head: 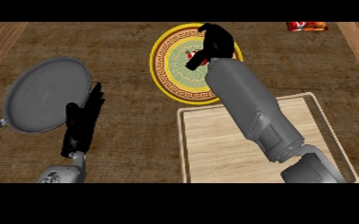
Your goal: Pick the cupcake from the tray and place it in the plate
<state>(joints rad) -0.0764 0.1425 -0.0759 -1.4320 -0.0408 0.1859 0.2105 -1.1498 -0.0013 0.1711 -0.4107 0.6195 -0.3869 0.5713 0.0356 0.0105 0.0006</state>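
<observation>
You are at the placing step: your right hand point(214, 42) hangs over the plate point(168, 45), fingers curled round the cupcake point(198, 57), of which only a red-and-white scrap shows under them. The tray point(210, 137) lies bare behind your forearm. Next, I judge, you must lower onto the plate's middle and uncurl the fingers. The hand hides the cupcake's axis and which way it points, so you cannot tell either. Your left hand point(82, 121) rests straight-fingered on the worktop point(126, 38), beside the grey pan point(45, 95).
</observation>
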